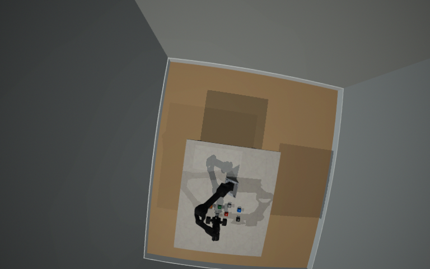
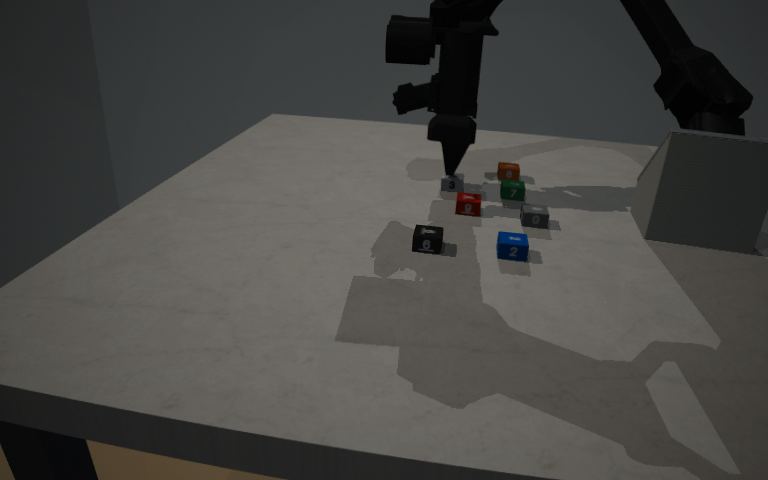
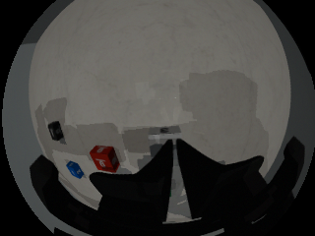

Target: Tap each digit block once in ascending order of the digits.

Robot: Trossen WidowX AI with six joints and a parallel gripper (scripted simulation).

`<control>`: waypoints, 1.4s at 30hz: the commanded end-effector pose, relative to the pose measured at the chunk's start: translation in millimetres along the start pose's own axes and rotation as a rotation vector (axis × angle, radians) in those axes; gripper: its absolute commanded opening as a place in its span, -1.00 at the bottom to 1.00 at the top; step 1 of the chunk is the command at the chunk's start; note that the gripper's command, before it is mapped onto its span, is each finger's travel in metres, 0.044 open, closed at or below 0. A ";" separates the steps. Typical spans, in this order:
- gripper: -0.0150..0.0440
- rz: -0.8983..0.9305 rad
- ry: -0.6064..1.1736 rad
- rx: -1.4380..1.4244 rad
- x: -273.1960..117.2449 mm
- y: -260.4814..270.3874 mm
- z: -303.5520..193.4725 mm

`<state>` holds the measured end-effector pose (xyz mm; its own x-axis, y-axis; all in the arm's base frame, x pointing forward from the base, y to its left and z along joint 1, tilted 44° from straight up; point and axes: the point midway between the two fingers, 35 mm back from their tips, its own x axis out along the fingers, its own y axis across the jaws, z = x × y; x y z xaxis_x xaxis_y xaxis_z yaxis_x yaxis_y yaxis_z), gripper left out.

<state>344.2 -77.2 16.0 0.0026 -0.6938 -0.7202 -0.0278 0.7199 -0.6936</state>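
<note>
My gripper [image 2: 450, 173] [image 3: 173, 144] is shut and points down, its tips at or just above the top of the light grey block [image 2: 451, 185] showing 3; whether they touch cannot be told. The red block [image 1: 225, 214] [image 2: 468, 204] [image 3: 104, 158] shows an underlined 9. The black block [image 1: 238, 218] [image 2: 427, 240] [image 3: 55, 131] shows an underlined 6. The blue block [image 1: 239, 209] [image 2: 512, 247] [image 3: 75, 169] shows 2. The darker grey block [image 1: 229, 205] [image 2: 535, 217] shows 0, the green block [image 1: 219, 207] [image 2: 512, 191] 7. The orange block [image 2: 508, 171] seems to show 8.
The arm's pale wedge-shaped base [image 2: 702, 192] stands right of the blocks in the exterior view. The red block is close beside the light grey one. The arm and its shadows fall across the table [image 1: 253, 247] [image 2: 226, 316]. The near table edge is at the bottom of the exterior view.
</note>
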 end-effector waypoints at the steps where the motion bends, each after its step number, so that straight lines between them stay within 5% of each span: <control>1: -0.42 0.000 0.000 0.000 -2.2 0.0 0.1; 10: -0.42 -0.001 0.001 -0.003 -30.2 0.2 0.2; 16: -0.42 0.002 0.002 -0.004 -105.7 0.8 0.4; 22: -0.42 0.003 0.001 -0.004 -108.7 3.1 1.2; 36: -0.42 0.014 -0.002 -0.002 -112.3 211.9 25.0; 42: -0.42 0.013 -0.001 -0.001 -111.6 218.3 23.8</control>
<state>358.3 153.2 -54.9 -0.0015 -0.6915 -0.7224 -0.0549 0.7213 -0.6904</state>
